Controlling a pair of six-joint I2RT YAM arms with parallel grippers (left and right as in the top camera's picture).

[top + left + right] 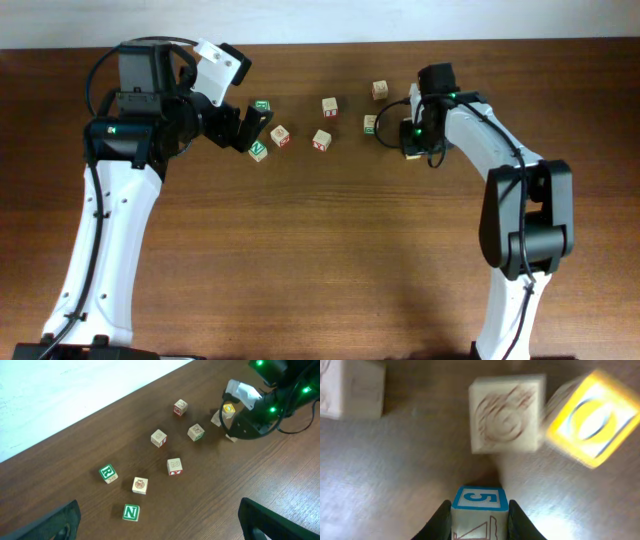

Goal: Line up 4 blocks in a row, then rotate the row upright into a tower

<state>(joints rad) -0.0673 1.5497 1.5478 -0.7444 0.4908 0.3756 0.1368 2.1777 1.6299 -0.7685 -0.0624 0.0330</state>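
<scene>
Right pincer (480, 512) is drawn in narrow and clamped on a block with a blue 5 (480, 499). Its two black fingers (440, 521) press the block's opposite sides. The blue-framed 5 faces the wrist camera, and a red line drawing shows on the side below it. Straight ahead of the fingertips, close to the held block, a pale block with a reddish round drawing (506, 412) sits on the table (420, 470). Whether those two touch I cannot tell. Ahead and to the right of the tips, just beside that pale one, a yellow-faced block (592, 417) is turned at an angle and blurred. Ahead and far to the left of the tips, a plain-looking pale block (350, 387) sits apart, cut by the frame edge.

Left pincer (248, 131) stands wide open, its fingers (55, 522) spread to the corners of its wrist view with nothing gripped between them. Nearest to it, just ahead of the tips and within the span of the fingers, the green N block (131, 512) lies on the table with the N upward. A little farther ahead is a pale block with a brown picture (140, 485), and to the left of that a green R block (107, 472). Farther out toward the right pincer come a red-printed block (174, 466), a block with a round print (159, 437), a green-printed block (196, 431) and, beyond them, the farthest block (181, 406).
</scene>
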